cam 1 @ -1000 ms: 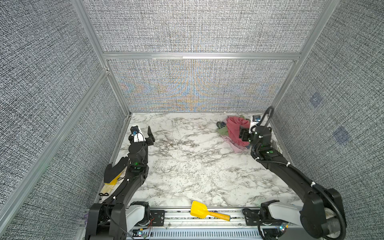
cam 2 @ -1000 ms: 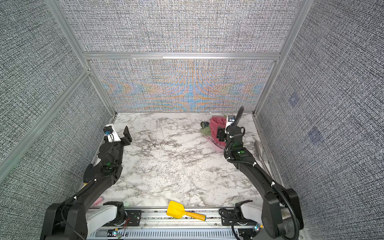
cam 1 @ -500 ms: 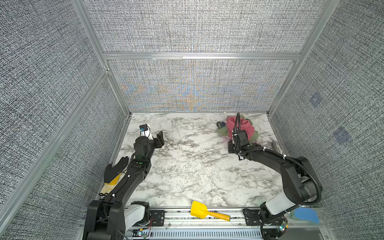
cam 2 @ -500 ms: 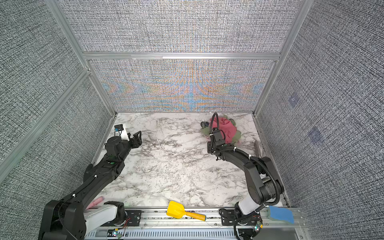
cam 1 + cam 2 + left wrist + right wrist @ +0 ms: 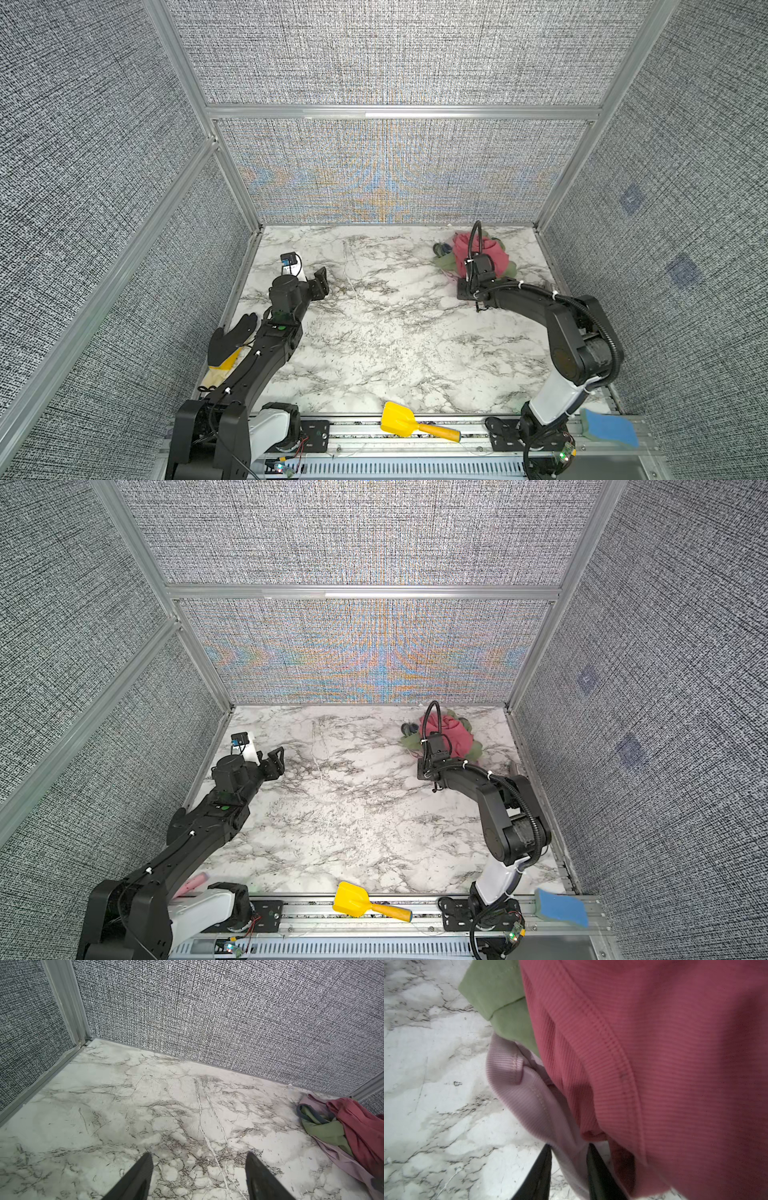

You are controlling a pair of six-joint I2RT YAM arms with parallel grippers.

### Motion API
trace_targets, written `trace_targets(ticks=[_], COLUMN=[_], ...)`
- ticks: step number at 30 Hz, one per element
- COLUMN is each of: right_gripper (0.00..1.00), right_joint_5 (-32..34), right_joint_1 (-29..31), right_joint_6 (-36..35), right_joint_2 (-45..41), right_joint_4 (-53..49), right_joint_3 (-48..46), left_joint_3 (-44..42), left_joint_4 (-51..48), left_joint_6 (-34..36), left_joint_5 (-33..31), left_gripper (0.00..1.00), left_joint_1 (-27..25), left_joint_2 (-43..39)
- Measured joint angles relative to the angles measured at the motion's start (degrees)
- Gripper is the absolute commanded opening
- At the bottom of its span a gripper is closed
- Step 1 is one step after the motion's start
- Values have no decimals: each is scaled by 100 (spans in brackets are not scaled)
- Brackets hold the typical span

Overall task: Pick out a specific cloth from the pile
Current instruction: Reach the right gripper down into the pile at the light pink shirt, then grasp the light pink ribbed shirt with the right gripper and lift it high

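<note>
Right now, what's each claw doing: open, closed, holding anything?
Left claw: open, holding nothing.
Right claw: closing on the pale pink cloth.

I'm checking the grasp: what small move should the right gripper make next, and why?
Probably clamp the right gripper firmly on the cloth: its jaws straddle that pale pink fold, which lies partly under the rose-red cloth, so a loose hold may slip.
</note>
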Motion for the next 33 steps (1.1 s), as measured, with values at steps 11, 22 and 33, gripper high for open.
trace_targets(ticks=[11,22,33], right_gripper=[0,0,0], right_joint_5=[-50,-315,-1056], right_joint_1=[2,-201,-772], right_joint_6=[-2,68,129], right_joint_2=[-118,-1657,-2564], right_joint_4=[-81,-295,-501], right_joint_3=[173,59,485], left_joint_3=[-15,-15,76], left_joint_4=[0,-24,-243], left_joint_6=[-26,-46,-87], left_joint_5=[-24,-83,-76], left_gripper=[72,71,72], left_joint_1=[0,0,0], left_joint_2=[55,-129,-197])
